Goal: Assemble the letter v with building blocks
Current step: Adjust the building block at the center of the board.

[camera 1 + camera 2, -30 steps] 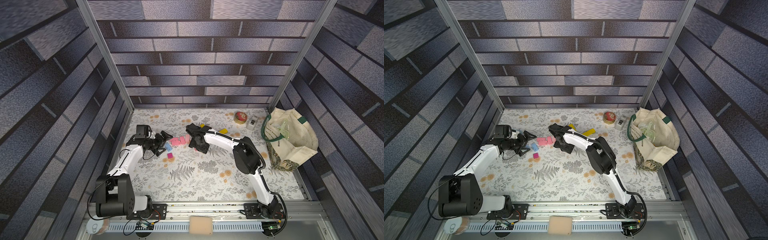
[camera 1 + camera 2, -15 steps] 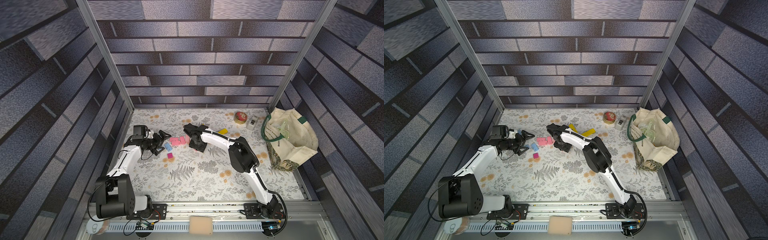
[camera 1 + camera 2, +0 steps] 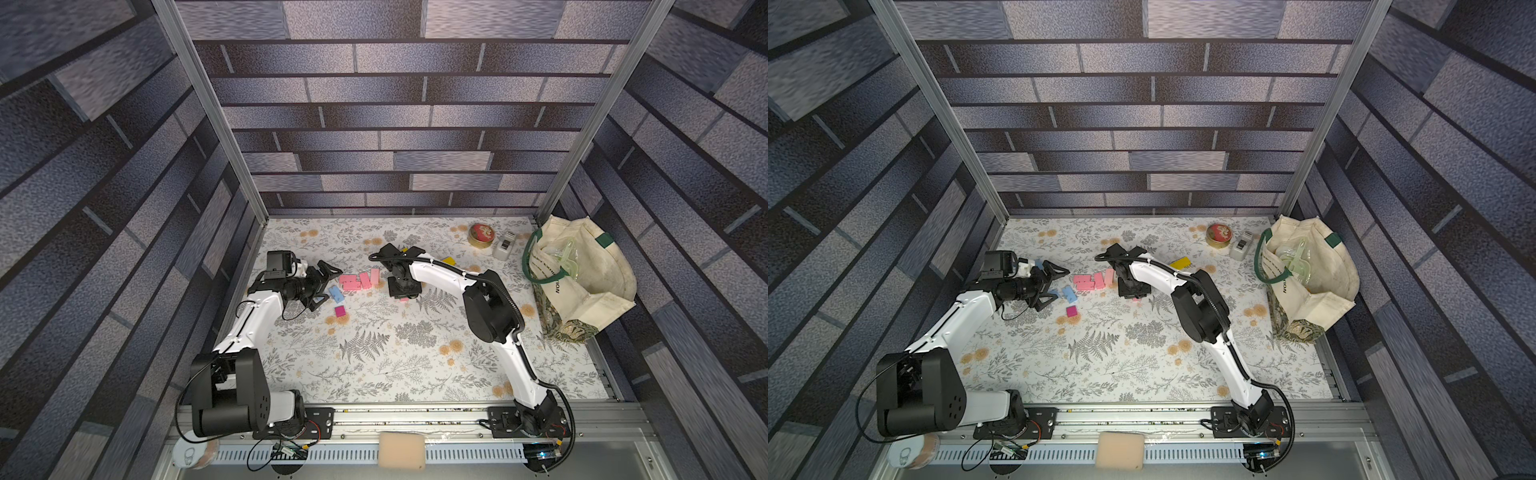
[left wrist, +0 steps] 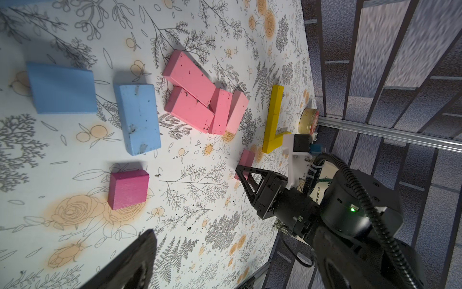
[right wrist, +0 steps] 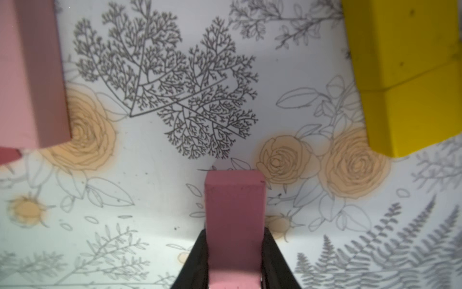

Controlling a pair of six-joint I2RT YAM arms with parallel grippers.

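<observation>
Our right gripper point(image 5: 235, 231) is clamped on a pink block point(image 5: 235, 197). Its black fingers point(image 5: 195, 265) press the block's two long sides, and most of the block sticks out past the tips. In the left wrist view this gripper point(image 4: 246, 173) points down at the mat point(image 4: 190, 205) with the block point(image 4: 247, 157) low over it. We cannot tell whether the block rests on the mat or hangs just above it.

Near the grip on one side lie the yellow blocks point(image 5: 405, 75), touching each other at an angle. On the other side is the pink cluster point(image 4: 200, 100), four blocks pressed together. In both top views the cluster point(image 3: 359, 280) point(image 3: 1094, 280) lies between the two grippers, and the yellow blocks point(image 3: 1180, 262) lie behind the right arm.

Our left gripper point(image 3: 326, 286) has its jaws spread wide and holds nothing; both fingers show in its wrist view. Two blue blocks point(image 4: 137, 120) lie near its tips, close together but not touching. The magenta cube point(image 4: 128, 189) stands apart from them, nearer the front.

At the back right stand a tin point(image 3: 481, 235) and a box point(image 3: 505, 245), with a bag point(image 3: 582, 270) at the right edge.
</observation>
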